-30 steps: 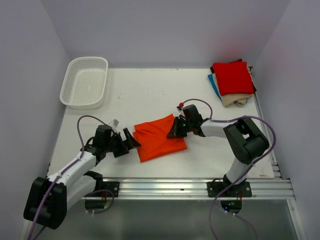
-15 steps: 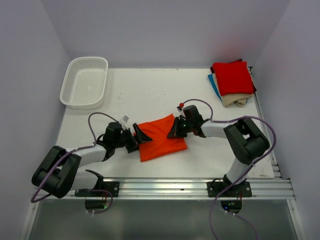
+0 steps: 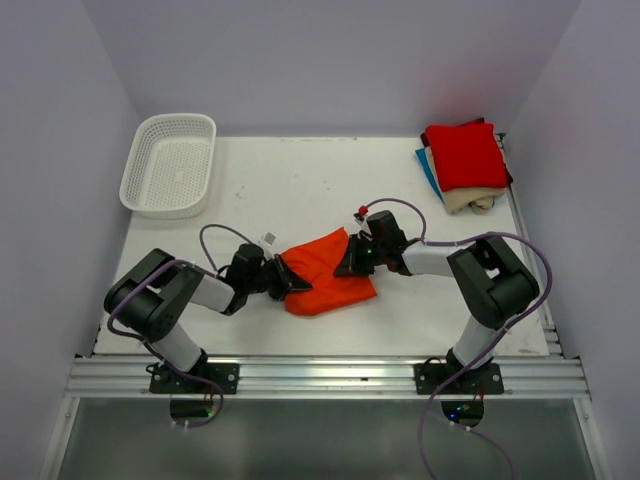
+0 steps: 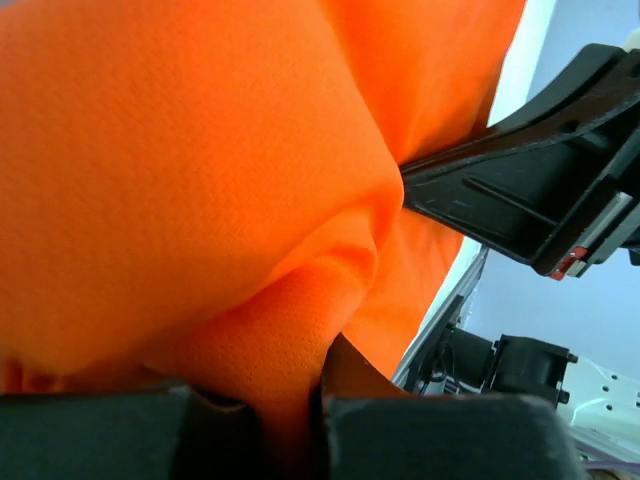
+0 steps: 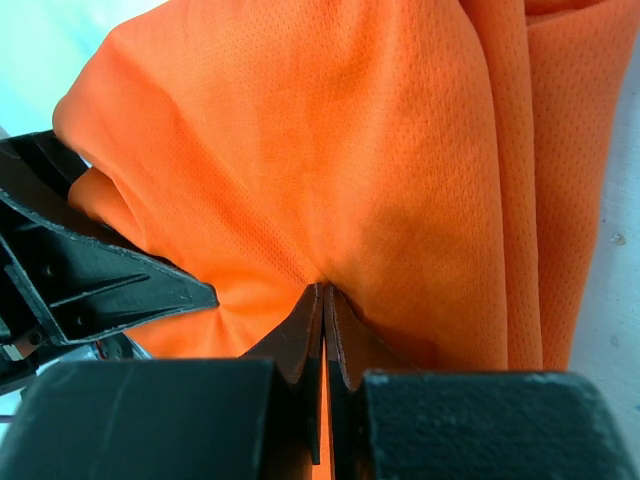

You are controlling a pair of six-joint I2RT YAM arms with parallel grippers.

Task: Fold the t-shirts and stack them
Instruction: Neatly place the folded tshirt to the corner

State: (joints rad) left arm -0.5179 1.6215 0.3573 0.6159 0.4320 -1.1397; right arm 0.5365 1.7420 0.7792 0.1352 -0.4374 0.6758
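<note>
An orange t-shirt [image 3: 330,278] lies bunched in the middle of the table. My left gripper [image 3: 290,283] is shut on its left edge; in the left wrist view the cloth [image 4: 200,200] is pinched between the fingers [image 4: 420,440]. My right gripper [image 3: 350,265] is shut on the shirt's right side, and the orange cloth [image 5: 330,150] fills the right wrist view above the closed jaws. A stack of folded t-shirts [image 3: 463,158], red on top with blue and beige beneath, sits at the far right corner.
A white mesh basket [image 3: 170,165] stands at the far left of the table. Purple walls enclose the white table [image 3: 300,190] on three sides. A metal rail [image 3: 330,375] runs along the near edge.
My left arm slid right along the table to the orange shirt and its gripper closed on the cloth's left edge, bunching it. The right gripper stayed put.
</note>
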